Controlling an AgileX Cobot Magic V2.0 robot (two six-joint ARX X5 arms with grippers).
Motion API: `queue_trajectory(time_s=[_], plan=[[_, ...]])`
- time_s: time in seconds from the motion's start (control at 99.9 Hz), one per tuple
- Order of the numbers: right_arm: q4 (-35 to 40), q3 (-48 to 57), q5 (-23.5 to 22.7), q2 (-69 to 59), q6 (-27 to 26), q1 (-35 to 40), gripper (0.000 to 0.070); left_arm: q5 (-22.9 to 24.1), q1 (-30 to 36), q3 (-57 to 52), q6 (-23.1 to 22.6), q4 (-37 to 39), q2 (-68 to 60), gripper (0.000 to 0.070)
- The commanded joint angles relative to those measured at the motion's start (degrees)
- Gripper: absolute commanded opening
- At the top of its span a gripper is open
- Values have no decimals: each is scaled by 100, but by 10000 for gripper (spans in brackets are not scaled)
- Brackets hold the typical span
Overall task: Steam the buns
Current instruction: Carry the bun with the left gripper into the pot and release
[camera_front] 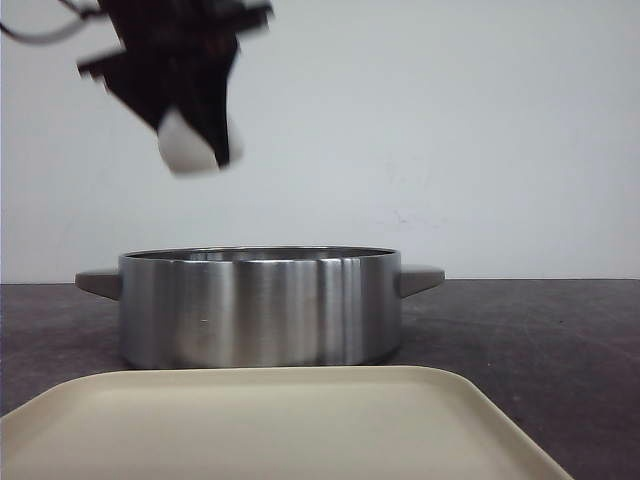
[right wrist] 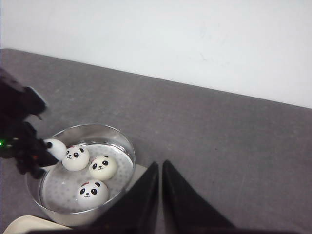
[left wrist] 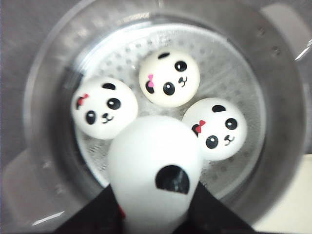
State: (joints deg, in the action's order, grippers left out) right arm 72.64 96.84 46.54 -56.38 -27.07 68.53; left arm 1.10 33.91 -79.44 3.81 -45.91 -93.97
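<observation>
My left gripper [camera_front: 196,148] hangs high above the left part of the steel pot [camera_front: 260,305], shut on a white bun [camera_front: 183,145]. In the left wrist view this held bun [left wrist: 155,165] is squeezed between the black fingers, with one black ear patch showing. Below it, three panda-faced buns [left wrist: 104,107] [left wrist: 169,78] [left wrist: 215,128] lie on the perforated steamer plate [left wrist: 234,78] inside the pot. In the right wrist view my right gripper [right wrist: 160,168] is shut on nothing, above the table to the pot's right. The same three buns [right wrist: 77,157] [right wrist: 103,167] [right wrist: 92,191] show in this view.
A cream tray [camera_front: 270,420] lies in front of the pot, near the table's front edge. The pot has a handle on each side [camera_front: 420,278]. The dark table [right wrist: 219,131] runs back to a white wall.
</observation>
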Motion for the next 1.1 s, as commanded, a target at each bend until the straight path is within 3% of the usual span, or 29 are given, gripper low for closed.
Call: queue_trajectory(time_s=[0.0, 0.3, 0.35, 0.48, 0.73, 1.021, 1.091], plan=[[44, 98, 39, -52, -212, 76, 4, -85, 4, -72, -26, 76, -293, 0], [328, 98, 175, -50, -415, 76, 4, -289, -20, -72, 219, 94, -1008, 12], [348, 98, 175, -50, -433, 76, 4, -289, -20, -72, 310, 98, -1043, 95], [437, 98, 175, -50, -605, 76, 4, -286, -20, -72, 505, 85, -1082, 406], [433, 98, 175, -57, -684, 76, 4, -280, -26, -72, 634, -63, -1084, 635], [586, 96, 177, -111, -684, 76, 4, -149, -31, -76, 767, -107, -813, 635], [634, 83, 190, -160, -682, 76, 4, -96, -31, -76, 844, 68, -487, 600]])
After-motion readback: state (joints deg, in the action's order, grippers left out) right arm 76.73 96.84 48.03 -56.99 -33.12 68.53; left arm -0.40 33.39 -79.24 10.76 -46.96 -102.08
